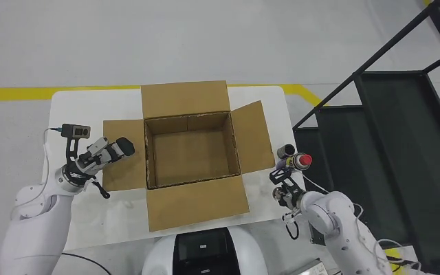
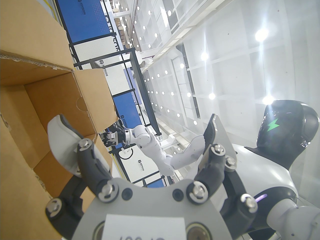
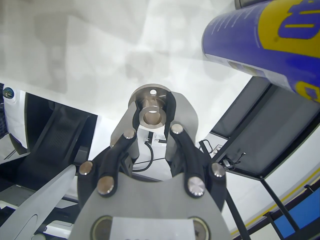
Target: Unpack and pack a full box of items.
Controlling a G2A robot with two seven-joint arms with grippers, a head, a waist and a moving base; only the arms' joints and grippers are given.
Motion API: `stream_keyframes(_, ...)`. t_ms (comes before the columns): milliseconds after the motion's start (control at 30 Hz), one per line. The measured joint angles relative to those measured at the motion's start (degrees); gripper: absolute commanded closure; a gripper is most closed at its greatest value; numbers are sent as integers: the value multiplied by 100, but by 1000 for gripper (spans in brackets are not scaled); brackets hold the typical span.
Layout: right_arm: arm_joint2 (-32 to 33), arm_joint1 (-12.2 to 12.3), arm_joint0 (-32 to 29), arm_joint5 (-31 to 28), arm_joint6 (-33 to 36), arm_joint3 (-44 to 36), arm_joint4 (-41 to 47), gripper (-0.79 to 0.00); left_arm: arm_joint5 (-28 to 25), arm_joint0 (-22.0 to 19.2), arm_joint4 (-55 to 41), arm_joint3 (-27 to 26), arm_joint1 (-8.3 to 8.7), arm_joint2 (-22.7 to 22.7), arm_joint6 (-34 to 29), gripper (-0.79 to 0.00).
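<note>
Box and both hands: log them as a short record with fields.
box: open, flaps spread, in the middle of the table
left hand: open, beside the box
right hand: shut on a metal sleeve, at the table's right edge
spray can: upright, near the right hand, next to a metal cylinder

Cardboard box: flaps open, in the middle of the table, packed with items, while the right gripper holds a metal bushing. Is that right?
Not quite: the cardboard box is empty; the top view shows its bare floor. The rest stands: flaps open, in the middle of the table, right gripper shut on a metal bushing.
</note>
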Motion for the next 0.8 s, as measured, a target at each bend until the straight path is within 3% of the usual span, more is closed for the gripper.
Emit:
stream_keyframes(467,-597,-71,640,236,-309,1053,-134,0,0,0,0,0,0,0,0,-785)
stream_keyframes(533,-625,-73,639,252,-320,1079,-151,-366,0,0,0,0,0,0,0,-785)
stream_keyframes(567,-646,-74,636,269,-319,1093,-186,-631,0,0,0,0,0,0,0,-785)
stream_keyframes(600,-665,-75,634,284,-316,1100,-204,-785,0,0,0,0,0,0,0,-785)
stream_keyframes(800,-679,-72,548,339,-302,1020,-199,-785,0,0,0,0,0,0,0,-785)
